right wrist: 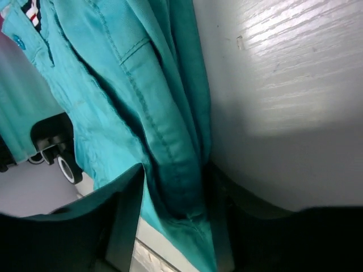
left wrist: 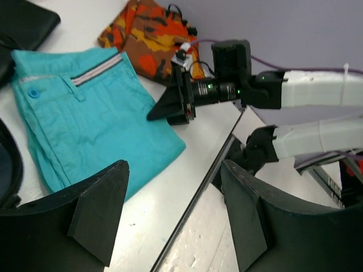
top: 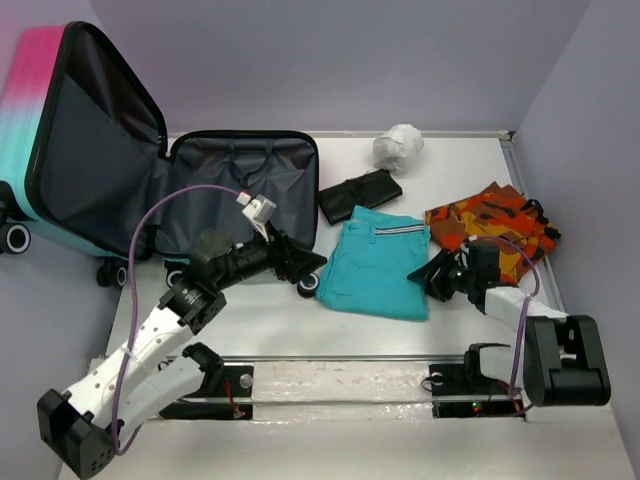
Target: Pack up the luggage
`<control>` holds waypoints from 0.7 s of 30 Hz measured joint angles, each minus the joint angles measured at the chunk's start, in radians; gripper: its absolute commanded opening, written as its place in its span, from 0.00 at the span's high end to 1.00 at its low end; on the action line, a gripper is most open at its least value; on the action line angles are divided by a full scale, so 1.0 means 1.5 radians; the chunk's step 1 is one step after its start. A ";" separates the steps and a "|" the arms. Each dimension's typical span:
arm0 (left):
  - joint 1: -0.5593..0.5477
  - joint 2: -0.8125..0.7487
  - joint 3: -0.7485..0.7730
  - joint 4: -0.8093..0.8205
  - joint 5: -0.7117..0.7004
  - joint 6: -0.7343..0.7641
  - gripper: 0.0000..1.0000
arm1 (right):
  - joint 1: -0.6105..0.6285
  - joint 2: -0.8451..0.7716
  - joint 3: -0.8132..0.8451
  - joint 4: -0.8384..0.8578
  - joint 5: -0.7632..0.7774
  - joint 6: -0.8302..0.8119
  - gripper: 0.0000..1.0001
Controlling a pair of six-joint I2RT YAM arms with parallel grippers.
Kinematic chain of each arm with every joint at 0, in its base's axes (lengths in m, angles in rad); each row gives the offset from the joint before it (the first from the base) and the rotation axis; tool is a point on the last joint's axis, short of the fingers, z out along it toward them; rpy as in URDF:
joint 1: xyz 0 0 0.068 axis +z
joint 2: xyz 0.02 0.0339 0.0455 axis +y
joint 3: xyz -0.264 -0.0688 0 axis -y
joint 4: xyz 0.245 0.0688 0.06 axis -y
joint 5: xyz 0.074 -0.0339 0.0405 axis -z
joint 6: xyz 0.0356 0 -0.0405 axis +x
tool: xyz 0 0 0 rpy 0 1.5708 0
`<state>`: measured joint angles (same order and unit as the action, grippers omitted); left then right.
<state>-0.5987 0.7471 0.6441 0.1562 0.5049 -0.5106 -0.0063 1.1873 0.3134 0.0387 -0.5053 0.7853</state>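
The luggage lies open at the back left, its pink-to-teal lid upright and its black-lined half flat on the table. Teal shorts lie folded at mid-table. My right gripper is at their right edge. In the right wrist view a bunched fold of the teal shorts fills the gap between the right gripper's fingers. My left gripper hovers by the shorts' left edge, near a suitcase wheel. In the left wrist view the left gripper is open and holds nothing, with the shorts ahead.
An orange camouflage garment lies to the right of the shorts. A black folded item and a white crumpled bundle sit behind them. A metal rail runs along the table's near edge. Walls close in the back and the right side.
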 measured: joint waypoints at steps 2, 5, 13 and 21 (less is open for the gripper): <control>-0.044 0.024 0.008 -0.002 -0.040 0.000 0.24 | 0.001 0.020 0.000 0.011 -0.001 0.000 0.79; -0.130 0.085 0.031 -0.010 -0.102 0.006 0.24 | 0.001 0.034 -0.001 0.013 0.003 0.003 0.92; -0.207 0.301 0.122 -0.020 -0.249 0.031 0.13 | 0.005 -0.155 -0.001 -0.111 0.138 -0.031 0.93; -0.208 0.510 0.227 -0.041 -0.332 0.062 0.17 | 0.005 -0.212 0.002 -0.187 0.247 -0.035 0.93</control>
<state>-0.9112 1.5124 0.9852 0.0940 0.0071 -0.4171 0.0017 0.8700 0.3168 -0.2424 -0.1352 0.7334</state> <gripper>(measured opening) 0.847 0.172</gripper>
